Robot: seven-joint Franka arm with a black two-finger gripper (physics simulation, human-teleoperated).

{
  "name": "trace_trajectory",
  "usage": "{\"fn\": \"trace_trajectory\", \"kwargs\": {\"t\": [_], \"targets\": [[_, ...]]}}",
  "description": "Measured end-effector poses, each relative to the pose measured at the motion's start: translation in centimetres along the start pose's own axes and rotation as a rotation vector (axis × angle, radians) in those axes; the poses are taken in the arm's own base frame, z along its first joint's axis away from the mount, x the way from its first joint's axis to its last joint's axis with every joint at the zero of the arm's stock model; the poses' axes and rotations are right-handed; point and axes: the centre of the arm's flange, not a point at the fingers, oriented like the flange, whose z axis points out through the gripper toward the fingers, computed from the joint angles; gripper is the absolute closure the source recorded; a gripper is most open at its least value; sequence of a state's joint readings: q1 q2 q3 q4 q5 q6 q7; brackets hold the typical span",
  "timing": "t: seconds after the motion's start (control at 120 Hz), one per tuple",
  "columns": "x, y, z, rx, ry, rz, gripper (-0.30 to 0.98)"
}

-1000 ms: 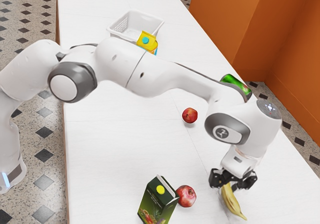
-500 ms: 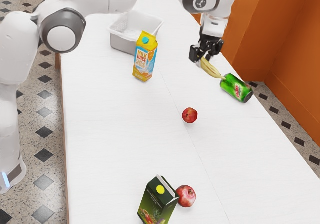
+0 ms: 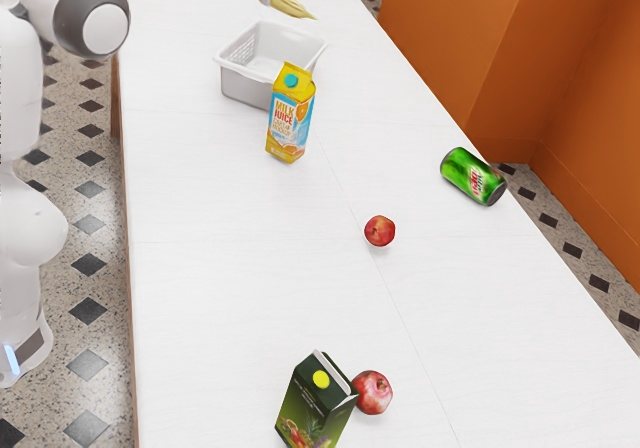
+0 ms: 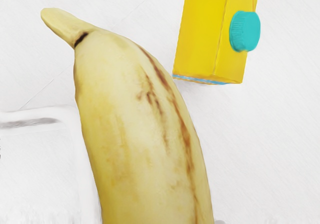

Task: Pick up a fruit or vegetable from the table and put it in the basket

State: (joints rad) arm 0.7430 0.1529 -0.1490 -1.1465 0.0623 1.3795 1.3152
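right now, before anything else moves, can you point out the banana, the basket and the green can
Banana [image 4: 142, 134]: wrist view, on the middle of its peel.
Basket [image 3: 243, 86]: exterior view, on its outer side wall.
Green can [image 3: 472, 176]: exterior view, on the middle of its side.

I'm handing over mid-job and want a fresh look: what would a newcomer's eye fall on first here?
Probably the banana, large in the wrist view and held aloft, the jaws closed on it, near the pale basket. Next, likely the yellow-topped juice carton standing by the basket, then the bright green can lying toward the exterior view's right.
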Motion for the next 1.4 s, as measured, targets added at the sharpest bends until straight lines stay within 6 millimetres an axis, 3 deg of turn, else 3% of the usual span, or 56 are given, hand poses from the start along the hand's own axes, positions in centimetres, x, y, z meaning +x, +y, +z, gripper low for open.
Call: {"fn": "trace_trajectory", "kwargs": {"t": [0.125, 0.2, 0.3, 0.508, 0.892, 1.175, 1.4], "targets": [[-11.4, -1.7, 0.7, -0.01, -0.009, -0.177, 0.51], [-14.0, -2.0, 0.9, -0.013, -0.002, -0.21, 0.51], [-13.8, -2.2, 1.4, -0.018, 0.007, -0.19, 0.51], [-13.2, -3.9, 4.4, -0.052, 0.019, -0.153, 0.52], [-12.1, -4.6, 6.0, -0.068, 0.027, -0.107, 0.51], [-16.3, -7.1, 10.8, -0.095, 0.031, -0.163, 0.52], [-13.6, -7.9, 12.2, -0.091, 0.047, -0.114, 0.52]]}}
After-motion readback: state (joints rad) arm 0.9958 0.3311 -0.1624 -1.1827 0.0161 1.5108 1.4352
